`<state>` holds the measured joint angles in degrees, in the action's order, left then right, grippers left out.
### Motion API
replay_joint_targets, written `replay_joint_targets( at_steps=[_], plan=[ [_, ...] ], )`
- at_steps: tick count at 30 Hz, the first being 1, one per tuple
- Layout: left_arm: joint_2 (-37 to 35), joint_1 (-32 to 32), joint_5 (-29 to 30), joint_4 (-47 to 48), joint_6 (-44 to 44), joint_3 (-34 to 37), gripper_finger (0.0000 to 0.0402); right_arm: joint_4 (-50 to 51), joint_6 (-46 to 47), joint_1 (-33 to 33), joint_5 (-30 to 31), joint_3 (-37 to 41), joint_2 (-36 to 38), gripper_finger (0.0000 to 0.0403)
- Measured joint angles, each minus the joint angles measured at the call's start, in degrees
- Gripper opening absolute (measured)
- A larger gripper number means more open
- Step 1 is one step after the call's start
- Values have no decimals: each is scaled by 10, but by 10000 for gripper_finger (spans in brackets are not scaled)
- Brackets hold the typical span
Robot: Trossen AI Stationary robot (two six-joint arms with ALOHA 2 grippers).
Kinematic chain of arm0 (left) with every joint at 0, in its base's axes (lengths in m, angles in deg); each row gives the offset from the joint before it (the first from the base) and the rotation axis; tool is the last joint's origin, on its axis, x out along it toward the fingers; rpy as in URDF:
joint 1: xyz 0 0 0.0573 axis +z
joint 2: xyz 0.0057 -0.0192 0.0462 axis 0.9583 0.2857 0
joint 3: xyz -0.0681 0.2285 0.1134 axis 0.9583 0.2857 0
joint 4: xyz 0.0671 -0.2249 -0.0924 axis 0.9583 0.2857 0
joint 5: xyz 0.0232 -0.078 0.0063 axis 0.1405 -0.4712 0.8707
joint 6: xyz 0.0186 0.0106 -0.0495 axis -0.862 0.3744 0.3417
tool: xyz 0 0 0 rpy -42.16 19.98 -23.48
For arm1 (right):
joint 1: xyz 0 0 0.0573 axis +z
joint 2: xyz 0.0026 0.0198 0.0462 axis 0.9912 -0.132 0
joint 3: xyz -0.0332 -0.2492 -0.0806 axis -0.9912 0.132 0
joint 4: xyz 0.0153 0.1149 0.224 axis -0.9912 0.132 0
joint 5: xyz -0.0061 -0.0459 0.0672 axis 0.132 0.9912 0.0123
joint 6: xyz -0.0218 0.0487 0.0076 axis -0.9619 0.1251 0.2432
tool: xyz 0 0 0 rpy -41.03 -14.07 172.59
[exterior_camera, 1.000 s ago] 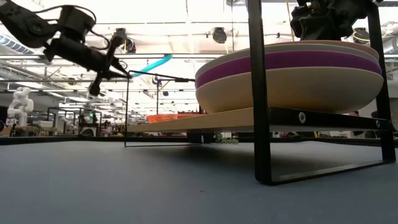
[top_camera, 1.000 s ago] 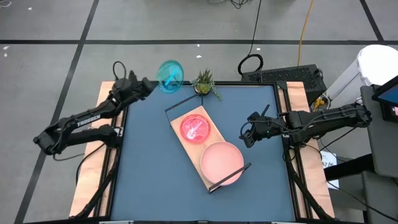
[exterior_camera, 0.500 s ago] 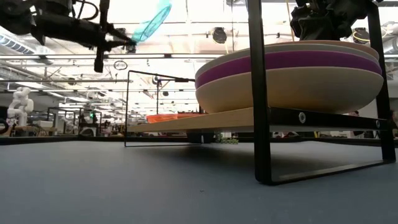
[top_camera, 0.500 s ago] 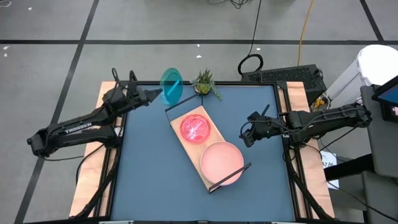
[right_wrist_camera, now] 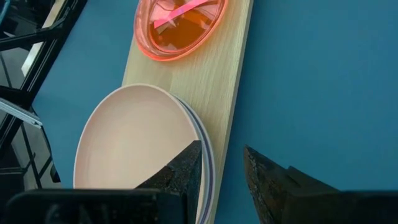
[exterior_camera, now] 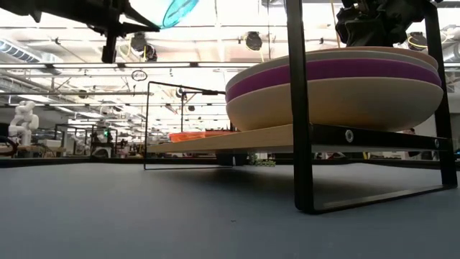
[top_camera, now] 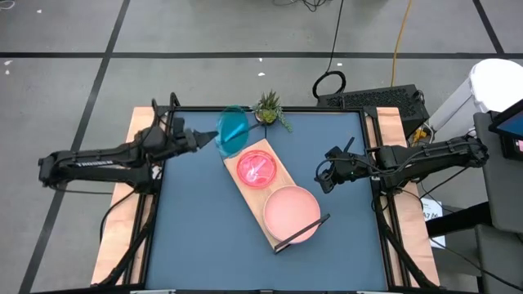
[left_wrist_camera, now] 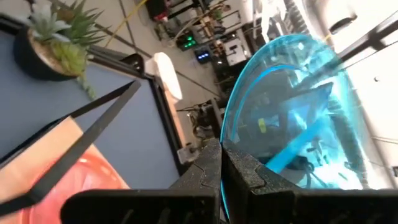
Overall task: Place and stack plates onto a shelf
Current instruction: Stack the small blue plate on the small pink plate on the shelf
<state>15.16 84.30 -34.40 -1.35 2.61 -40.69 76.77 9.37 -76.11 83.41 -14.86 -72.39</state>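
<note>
My left gripper is shut on a translucent cyan plate and holds it in the air over the far left end of the shelf. The same plate shows in the left wrist view and at the top of the low view. On the shelf's wooden board a magenta translucent plate lies at the far end. A stack of large plates with the salmon one on top rests at the near end. My right gripper hangs open above the table, right of the shelf. My left gripper pinches the cyan plate's rim between its two fingers. The fingers lie level and come from the table's left side. The plate is lifted clear of everything and stands steeply tilted on edge beyond the fingertips.
A small potted plant stands at the table's far edge, just behind the shelf's far end. The shelf's black wire frame rises at both ends of the board. Bare blue tabletop lies left of and in front of the shelf.
My left gripper has swung from beyond the table's far left corner toward the shelf's far end, rising as it went. The cyan plate came with it, still held, and now hangs over the board's far corner.
</note>
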Motion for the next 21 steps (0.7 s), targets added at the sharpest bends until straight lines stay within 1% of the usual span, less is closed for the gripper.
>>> replay_joint_targets(
  at_steps=[7,11,15,21],
  plan=[
    [0,-85,105,44,49,-6,3,0,0,0,0,0,0,102],
    [15,-125,150,61,72,-5,3,0,0,0,0,0,0,102],
    [47,-158,184,56,94,-5,3,0,0,0,0,0,0,102],
    [115,-196,219,39,124,-5,3,0,0,0,0,0,0,102]
  ],
)
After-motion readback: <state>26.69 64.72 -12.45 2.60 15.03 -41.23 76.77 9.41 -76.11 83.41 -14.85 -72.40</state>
